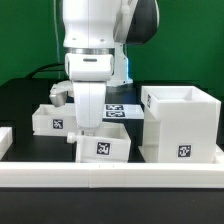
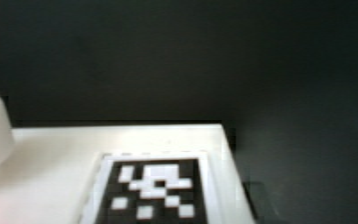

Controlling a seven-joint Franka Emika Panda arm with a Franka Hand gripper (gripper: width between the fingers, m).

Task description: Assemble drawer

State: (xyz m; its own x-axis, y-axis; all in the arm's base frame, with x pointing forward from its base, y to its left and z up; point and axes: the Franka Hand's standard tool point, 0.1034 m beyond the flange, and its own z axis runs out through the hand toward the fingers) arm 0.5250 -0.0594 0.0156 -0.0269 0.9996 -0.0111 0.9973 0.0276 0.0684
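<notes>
Glossy white arm (image 1: 92, 25) of smooth, rounded, bulging segments; black patch (image 1: 148, 20) on the upper joint; thin dark seam (image 1: 88, 50) ringing the wrist; boxy white gripper (image 1: 90, 130) with pale fingers.

White housing (image 1: 165, 120) bearing black-and-white square tag (image 1: 184, 152), rear tray (image 1: 41, 124) white, front tray (image 1: 120, 149) white, each with like tag, bench (image 1: 18, 98) black, backdrop (image 1: 20, 40) green, arm (image 1: 90, 30) white, rail (image 1: 110, 172) white.
</notes>
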